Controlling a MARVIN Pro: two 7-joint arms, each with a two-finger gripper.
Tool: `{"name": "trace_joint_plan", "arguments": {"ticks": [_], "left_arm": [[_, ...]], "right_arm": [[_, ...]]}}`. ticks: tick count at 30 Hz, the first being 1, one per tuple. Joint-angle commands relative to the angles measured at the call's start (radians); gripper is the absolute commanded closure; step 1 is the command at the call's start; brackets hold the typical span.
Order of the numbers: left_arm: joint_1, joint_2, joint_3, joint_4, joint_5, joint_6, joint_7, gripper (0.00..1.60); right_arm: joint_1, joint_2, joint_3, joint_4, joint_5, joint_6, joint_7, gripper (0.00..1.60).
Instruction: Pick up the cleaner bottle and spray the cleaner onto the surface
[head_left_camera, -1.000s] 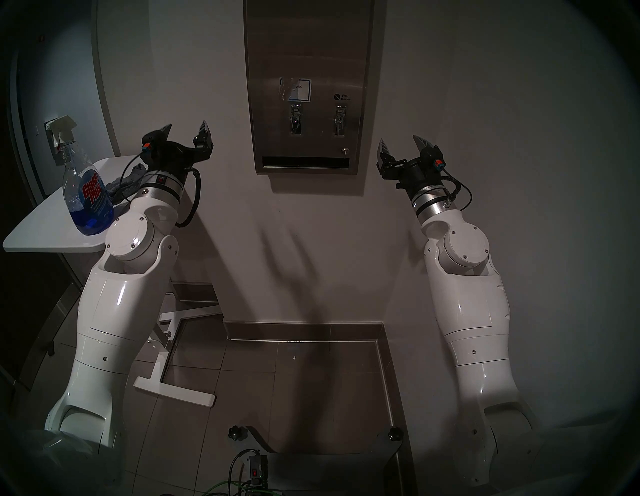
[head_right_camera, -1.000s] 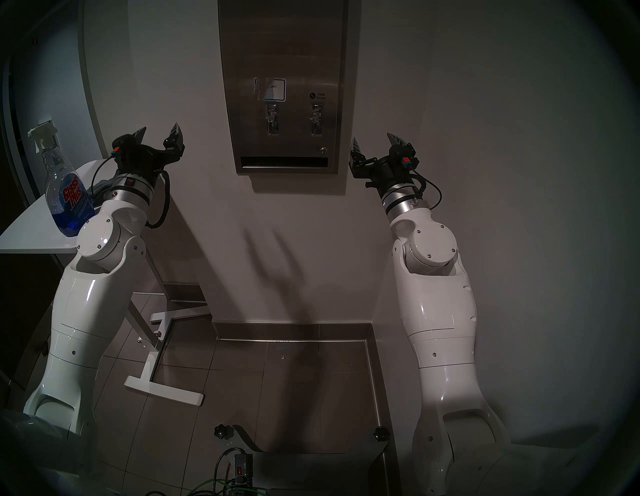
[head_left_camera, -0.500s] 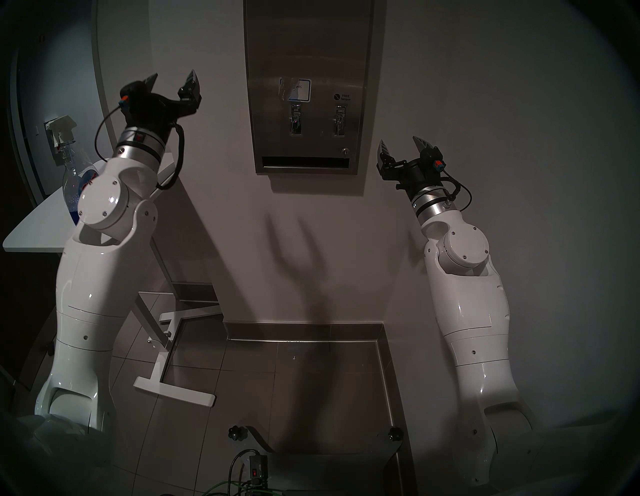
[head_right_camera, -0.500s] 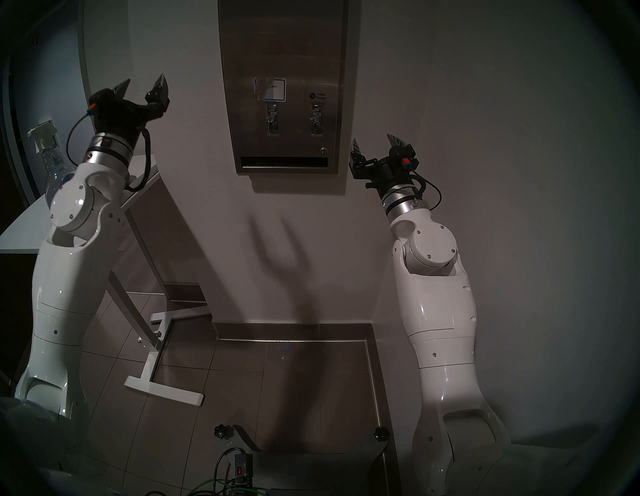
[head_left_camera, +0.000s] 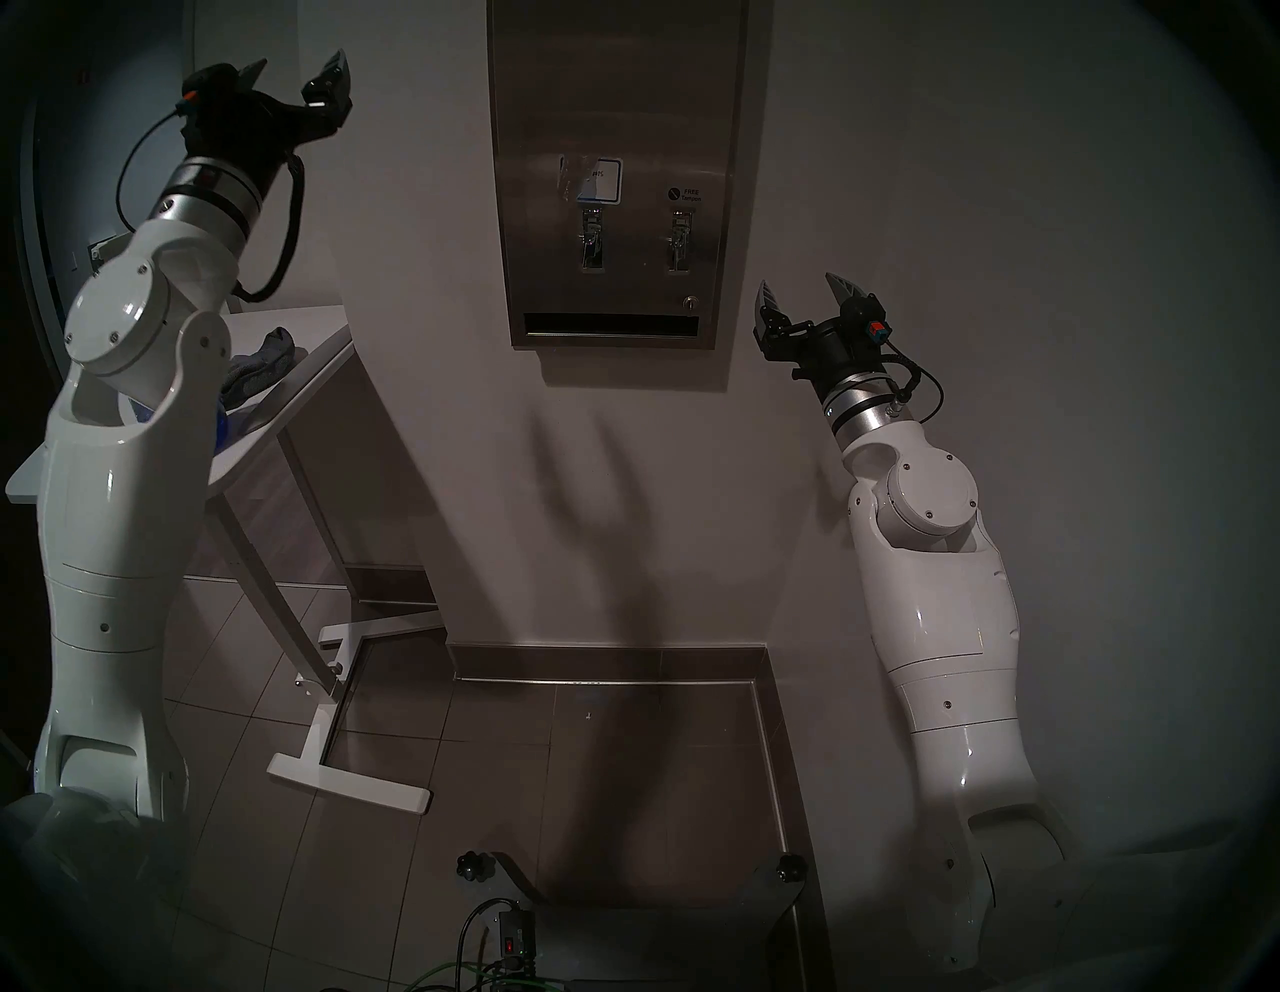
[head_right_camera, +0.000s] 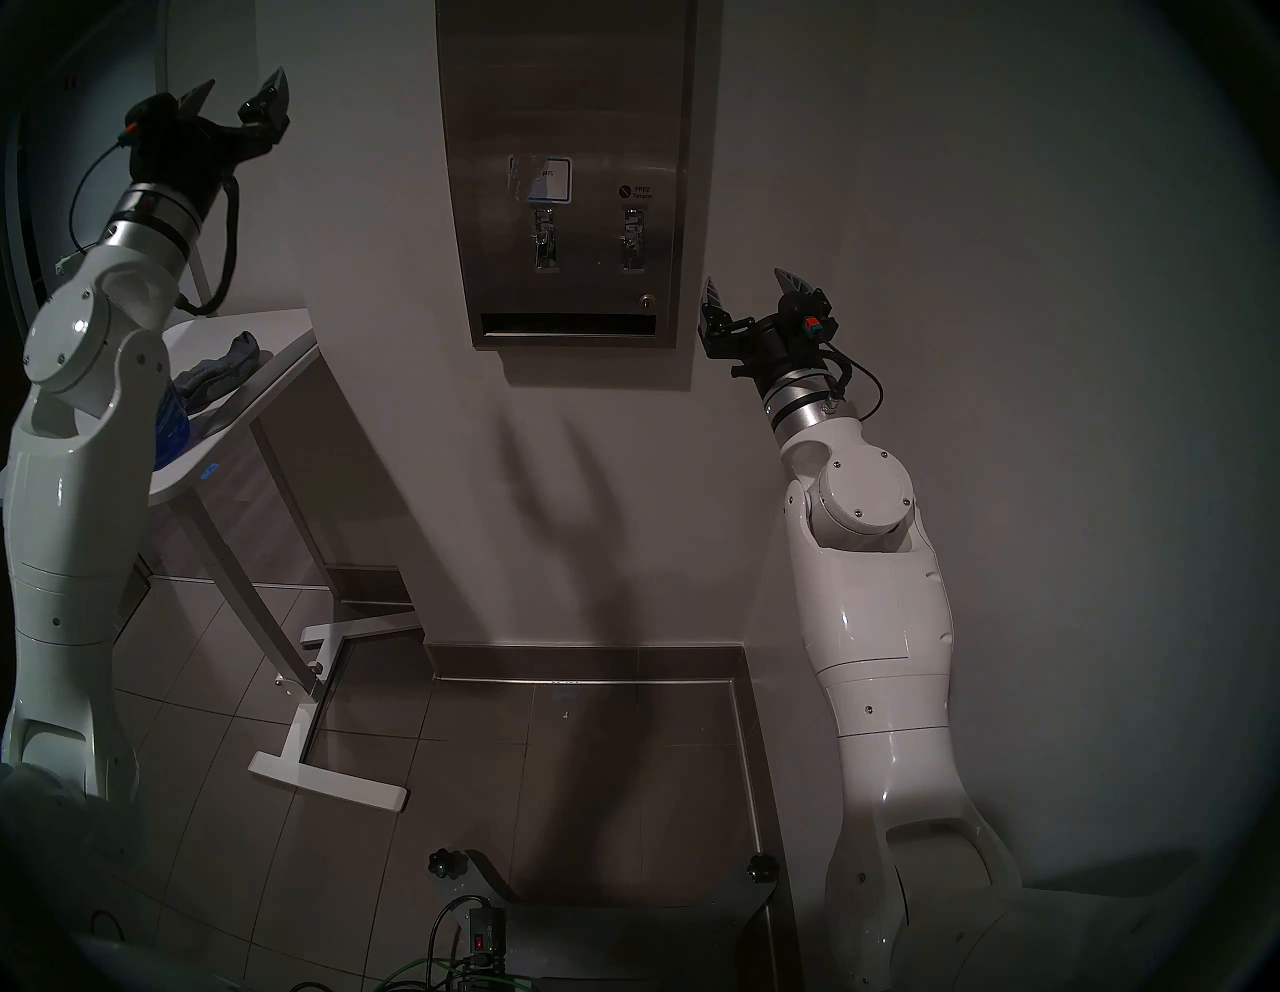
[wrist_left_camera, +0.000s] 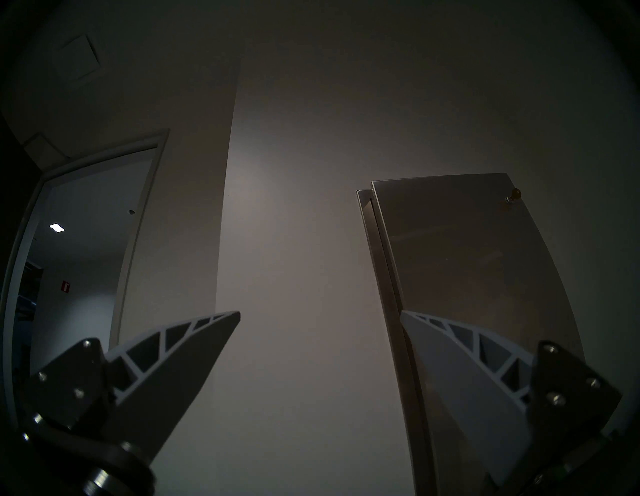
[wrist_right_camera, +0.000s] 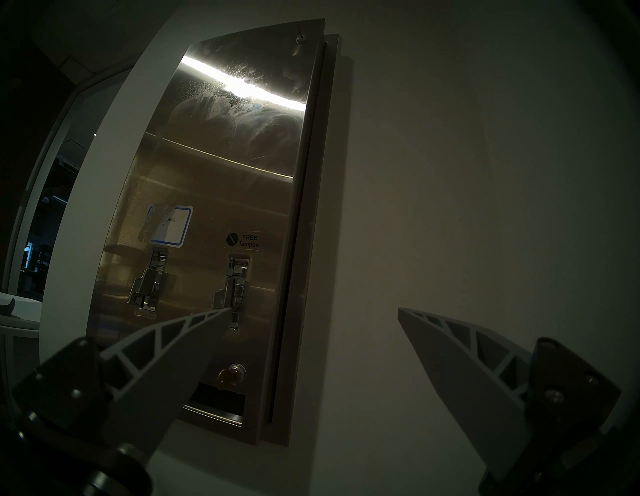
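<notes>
The two head cameras look down from above at the wall, sharing the steel dispenser panel (head_left_camera: 616, 173). Each wrist camera tilts upward at it: the left from farther off, the right nearer.
</notes>
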Motion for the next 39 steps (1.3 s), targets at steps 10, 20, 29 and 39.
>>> {"name": "trace_joint_plan", "arguments": {"ticks": [10, 20, 29, 39], "left_arm": [[-0.034, 0.055, -0.171, -0.078, -0.058, 0.340, 0.179, 0.00], [0.090, 0.010, -0.276, -0.215, -0.107, 0.557, 0.265, 0.00], [0.208, 0.005, -0.371, -0.336, -0.101, 0.683, 0.283, 0.00], [0.284, 0.023, -0.470, -0.376, -0.092, 0.705, 0.246, 0.00]], "right_arm": [[0.030, -0.001, -0.004, -0.035, 0.001, -0.008, 0.003, 0.00], [0.030, -0.001, -0.004, -0.036, 0.001, -0.007, 0.002, 0.00], [0.030, 0.000, -0.004, -0.036, 0.001, -0.007, 0.002, 0.00], [0.030, 0.000, -0.004, -0.037, 0.002, -0.006, 0.002, 0.00]]}}
